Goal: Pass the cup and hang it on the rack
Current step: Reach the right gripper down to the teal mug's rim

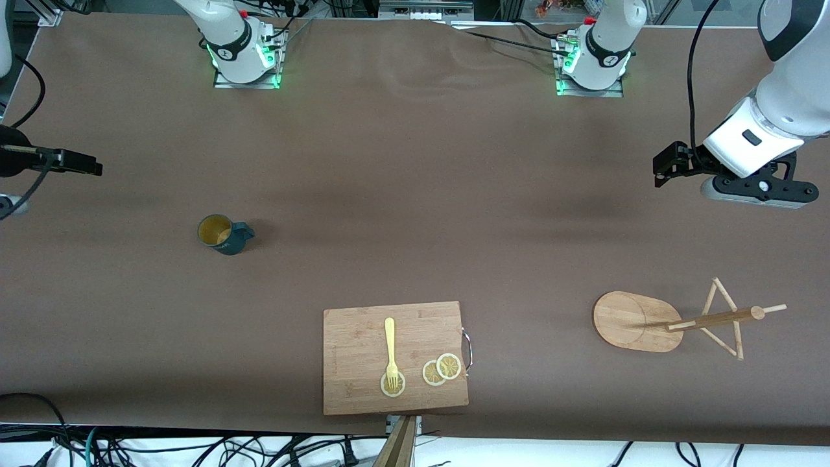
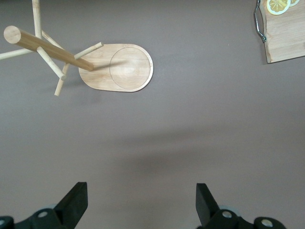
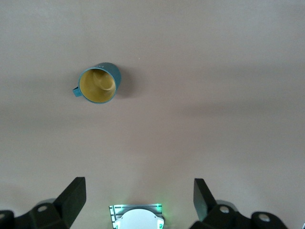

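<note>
Looking down, we see the cup (image 1: 224, 234) upright on the worktop (image 1: 415, 194) toward the right arm's end, the rack (image 1: 674, 321) toward the left arm's; the left tool (image 2: 142, 202) and right tool (image 3: 139, 199) hover wide open, holding nothing.

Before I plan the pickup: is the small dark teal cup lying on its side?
No, the small dark teal cup stands upright on the brown table, its yellowish inside showing from above.

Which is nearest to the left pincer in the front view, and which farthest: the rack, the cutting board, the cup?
From the left pincer, open over bare table at the left arm's end:
1. The rack, at the same end, nearer the front camera.
2. The cutting board, mid-table at the camera's edge.
3. The cup, toward the right arm's end.
</note>
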Available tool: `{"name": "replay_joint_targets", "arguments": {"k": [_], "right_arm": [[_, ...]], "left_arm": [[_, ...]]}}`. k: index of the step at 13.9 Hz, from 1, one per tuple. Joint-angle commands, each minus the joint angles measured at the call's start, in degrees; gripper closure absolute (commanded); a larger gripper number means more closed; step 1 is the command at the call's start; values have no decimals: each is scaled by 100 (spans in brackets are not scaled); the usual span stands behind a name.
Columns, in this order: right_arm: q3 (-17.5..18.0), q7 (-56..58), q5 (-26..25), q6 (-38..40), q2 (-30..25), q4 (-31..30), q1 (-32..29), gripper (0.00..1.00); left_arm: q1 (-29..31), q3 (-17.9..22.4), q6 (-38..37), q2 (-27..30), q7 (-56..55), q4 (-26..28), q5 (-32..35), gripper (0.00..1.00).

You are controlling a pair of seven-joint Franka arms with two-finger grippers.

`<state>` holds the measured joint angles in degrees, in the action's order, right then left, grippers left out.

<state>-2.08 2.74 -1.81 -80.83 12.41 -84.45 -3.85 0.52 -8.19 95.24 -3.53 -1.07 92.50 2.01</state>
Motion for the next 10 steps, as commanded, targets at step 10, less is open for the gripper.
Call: {"name": "replay_joint_targets", "arguments": {"k": [10], "right_arm": [[93, 60, 445, -3268, -160, -2750, -3, 0]], "left_arm": [[19, -16, -129, -16, -51, -118, 71, 0]]}}
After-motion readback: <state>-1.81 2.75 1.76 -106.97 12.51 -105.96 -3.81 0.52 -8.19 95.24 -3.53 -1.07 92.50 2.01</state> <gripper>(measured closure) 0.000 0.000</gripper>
